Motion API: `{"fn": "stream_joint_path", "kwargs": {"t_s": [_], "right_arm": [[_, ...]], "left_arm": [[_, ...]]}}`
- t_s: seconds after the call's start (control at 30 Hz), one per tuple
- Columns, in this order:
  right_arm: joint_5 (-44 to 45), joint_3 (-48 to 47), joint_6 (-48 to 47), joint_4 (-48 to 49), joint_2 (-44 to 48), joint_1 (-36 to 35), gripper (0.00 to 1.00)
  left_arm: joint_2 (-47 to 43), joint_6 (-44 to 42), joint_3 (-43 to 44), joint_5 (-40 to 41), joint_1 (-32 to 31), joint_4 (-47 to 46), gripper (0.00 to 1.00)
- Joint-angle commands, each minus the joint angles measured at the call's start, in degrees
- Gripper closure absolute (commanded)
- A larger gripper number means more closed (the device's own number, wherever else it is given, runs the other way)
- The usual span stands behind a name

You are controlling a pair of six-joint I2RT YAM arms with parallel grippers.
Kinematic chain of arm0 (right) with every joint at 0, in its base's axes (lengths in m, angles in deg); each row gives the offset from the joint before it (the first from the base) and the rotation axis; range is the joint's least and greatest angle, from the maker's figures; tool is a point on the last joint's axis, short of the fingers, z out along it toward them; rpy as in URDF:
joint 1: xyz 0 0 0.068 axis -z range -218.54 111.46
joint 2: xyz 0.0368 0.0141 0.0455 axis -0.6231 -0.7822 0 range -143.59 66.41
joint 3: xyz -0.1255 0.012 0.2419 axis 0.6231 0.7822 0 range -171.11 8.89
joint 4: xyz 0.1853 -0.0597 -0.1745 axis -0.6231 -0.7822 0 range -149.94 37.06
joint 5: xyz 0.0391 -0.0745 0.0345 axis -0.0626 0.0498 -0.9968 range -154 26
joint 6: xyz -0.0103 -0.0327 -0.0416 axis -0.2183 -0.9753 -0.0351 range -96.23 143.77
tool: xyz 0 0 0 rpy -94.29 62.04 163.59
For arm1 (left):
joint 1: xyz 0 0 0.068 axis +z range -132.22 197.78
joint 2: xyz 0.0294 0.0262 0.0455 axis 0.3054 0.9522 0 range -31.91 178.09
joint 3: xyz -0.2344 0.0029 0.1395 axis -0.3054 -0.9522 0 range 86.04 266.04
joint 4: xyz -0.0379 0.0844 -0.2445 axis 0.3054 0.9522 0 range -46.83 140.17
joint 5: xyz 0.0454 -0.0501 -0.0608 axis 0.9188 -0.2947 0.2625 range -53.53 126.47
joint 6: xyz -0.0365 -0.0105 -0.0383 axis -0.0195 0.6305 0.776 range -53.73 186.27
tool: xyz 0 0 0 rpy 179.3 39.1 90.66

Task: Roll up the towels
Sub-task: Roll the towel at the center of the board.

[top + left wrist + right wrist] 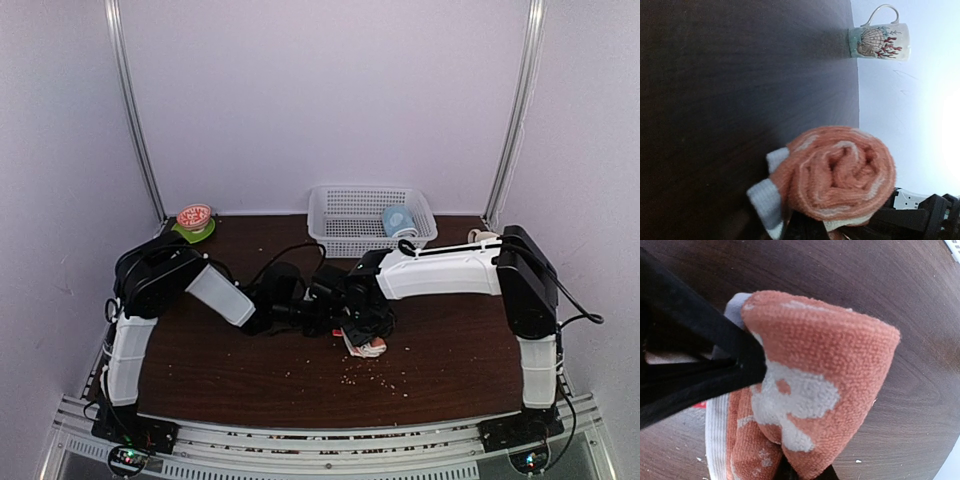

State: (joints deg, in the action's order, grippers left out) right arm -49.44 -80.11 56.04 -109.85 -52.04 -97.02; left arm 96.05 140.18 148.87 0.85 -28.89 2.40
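right gripper (363, 325): is being kept clenched on the orange-red towel (830, 360). its dark tips are being seen under the cloth at the bottom edge of the right wrist view. the towel is being held as a roll, with its white swirl pattern being shown outward. in the left wrist view the roll is being seen end-on, its spiral layers being displayed and a loose white corner being shown at its left.

left gripper (318, 317): is being kept closed, just beside the right gripper. whether the towel is being touched by it cannot be told.

the roll is being held low at the middle of the table (450, 350), near scattered crumbs (378, 377); whether it is being rested on the surface cannot be told.

light blue towel (397, 219): is being kept, rolled, in the white basket (345, 228) at the back edge.

a mug (880, 42) is being seen at the back right, and a round red and green object (194, 217) at the back left.
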Motion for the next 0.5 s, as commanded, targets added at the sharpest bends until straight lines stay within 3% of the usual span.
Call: {"fn": "stream_joint_path", "kwargs": {"t_s": [0.0,0.2,0.47], "right_arm": [[-4.71,2.13,-2.94,4.98,3.36,-0.32,0.91],[-7.97,3.58,-4.71,9.33,7.18,-0.04,0.73],[-13.95,7.45,-6.01,14.90,9.28,1.71,0.59]], "left_arm": [[1.82,0.36,1.56,0.26,-0.46,0.83,1.00],[2.33,0.47,1.23,0.54,-0.65,0.54,1.00],[2.30,1.06,0.34,0.37,-0.79,-0.55,1.00]]}}
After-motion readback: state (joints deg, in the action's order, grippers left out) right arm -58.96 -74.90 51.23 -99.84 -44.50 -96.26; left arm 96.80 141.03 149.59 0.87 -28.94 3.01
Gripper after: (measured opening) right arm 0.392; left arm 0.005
